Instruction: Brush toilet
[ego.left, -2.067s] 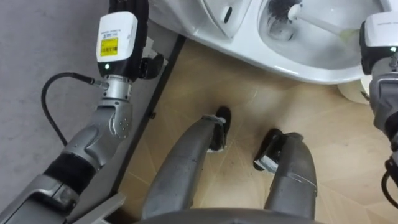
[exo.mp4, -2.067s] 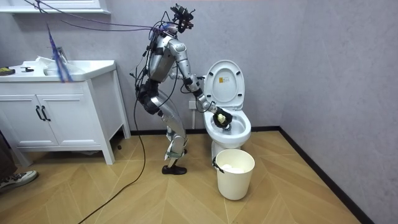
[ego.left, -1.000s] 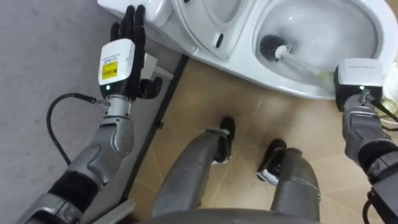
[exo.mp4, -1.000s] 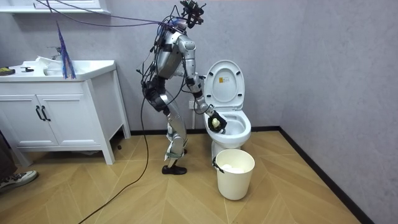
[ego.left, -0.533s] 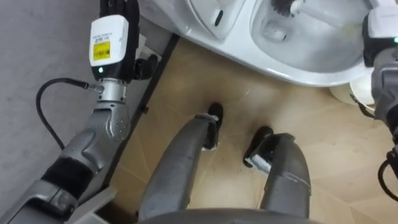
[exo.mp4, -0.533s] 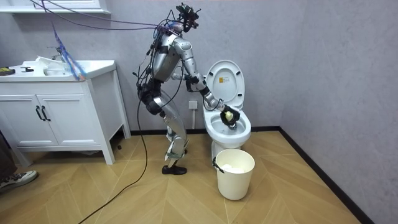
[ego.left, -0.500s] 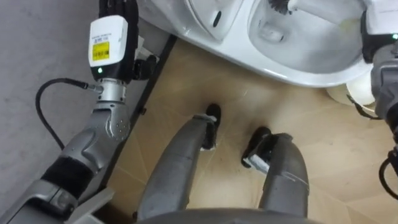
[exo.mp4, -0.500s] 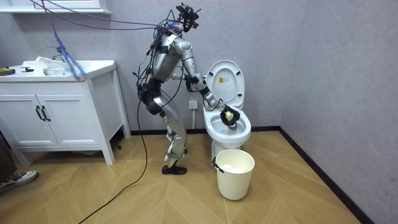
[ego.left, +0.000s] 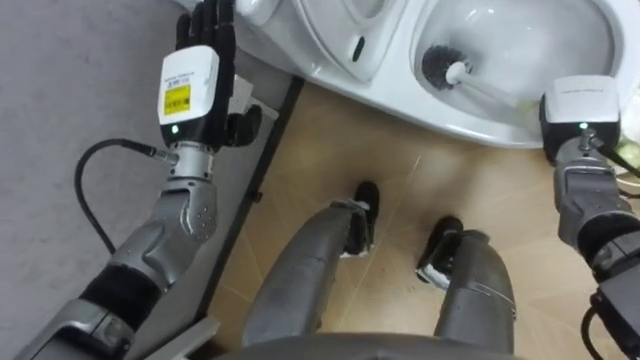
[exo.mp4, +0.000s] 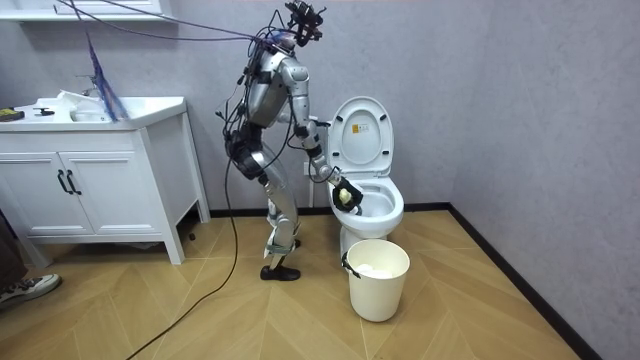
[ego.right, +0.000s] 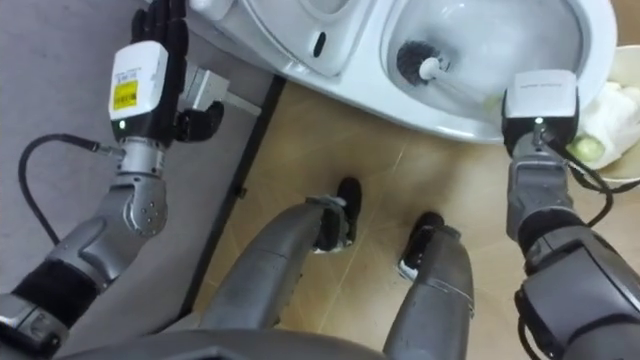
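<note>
A grey wall (exo.mp4: 500, 100) and a wood-strip floor (ego.left: 330, 150) frame a bathroom corner. In the room view a white vanity cabinet (exo.mp4: 90, 190) stands well to the left of the toilet (ego.left: 490, 115). The robot stands upright just beside the toilet on that same side, head bent toward the bowl. The toilet's lid (exo.mp4: 360, 135) is raised against the wall, and a white bin (exo.mp4: 378, 278) sits on the floor just in front of the toilet.

In the eye views, the left hand (ego.left: 200, 75) is held up beside the toilet's left flank, near the wall, fingers straight and relaxed, grasping nothing. Inside the bowl lies the toilet brush (ego.left: 437, 62), its dark head low against the near-left wall of the bowl. Its white handle slants up toward the rim on the right. The right hand (ego.left: 580, 100) sits at that rim, where the handle ends. Its back faces the camera and hides the grip, so I cannot tell how it is closed, though the raised handle suggests a hold.

The step in hand looks like scrubbing, with the head already down in the bowl. The next move likely calls for sweeping the head round the bowl wall and under the rim. That means keeping pressure on the porcelain without levering the handle against the edge.
</note>
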